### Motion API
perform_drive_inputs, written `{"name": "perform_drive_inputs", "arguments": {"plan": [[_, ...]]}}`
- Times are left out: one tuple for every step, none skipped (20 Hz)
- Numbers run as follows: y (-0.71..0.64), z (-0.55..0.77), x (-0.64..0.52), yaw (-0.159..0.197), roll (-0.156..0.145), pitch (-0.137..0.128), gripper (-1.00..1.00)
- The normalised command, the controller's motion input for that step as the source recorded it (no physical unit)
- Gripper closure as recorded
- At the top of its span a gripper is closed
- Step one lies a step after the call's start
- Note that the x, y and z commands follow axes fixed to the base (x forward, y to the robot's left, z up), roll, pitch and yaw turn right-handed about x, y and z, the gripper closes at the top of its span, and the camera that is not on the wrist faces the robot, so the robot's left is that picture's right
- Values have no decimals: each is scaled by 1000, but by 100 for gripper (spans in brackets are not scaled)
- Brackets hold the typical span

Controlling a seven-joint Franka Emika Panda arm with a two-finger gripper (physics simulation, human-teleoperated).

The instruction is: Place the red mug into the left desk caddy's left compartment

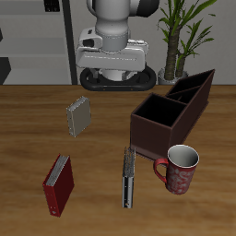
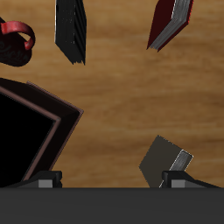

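The red mug [image 1: 182, 169] stands upright near the table's front edge, just in front of the left desk caddy [image 1: 171, 112]. Gripper [image 2: 112, 181] spread wide, empty, well apart. Risk: a descent fouling the handle or the nearby dark book [image 1: 129, 177] could tip the mug.

Wooden table [image 1: 101, 138], red mug [image 1: 181, 169], left desk caddy [image 1: 171, 112], red book [image 1: 58, 184], dark book [image 1: 129, 177], grey book [image 1: 79, 116]

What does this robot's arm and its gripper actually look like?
The arm is made of rounded white and light grey shells with dark bands at the joints. The hand is a wide white block. In the wrist view, the gripper shows two dark grey fingertips.
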Motion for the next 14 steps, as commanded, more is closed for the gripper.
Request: {"name": "perform_drive_inputs", "arguments": {"plan": [[12,18,24,5,-7,-18,-100],[9,31,58,-4,1,-7,-100],[21,46,70,-15,-9,-11,-100],[45,66,110,-26,9,-9,-100],[4,-2,20,0,0,0,-100],[182,308,490,-15,-23,-60,-100],[-33,-7,50,0,0,0,-100],[402,335,842,14,-58,-63,-100],[0,0,0,0,0,0,-100],[213,100,464,4,11,-20,-100],[483,270,738,-77,-27,-9,-100],[-54,-18,-27,0,0,0,-100],[289,196,372,23,-16,-44,-100],[386,215,538,0,-34,-49,-100]]}}
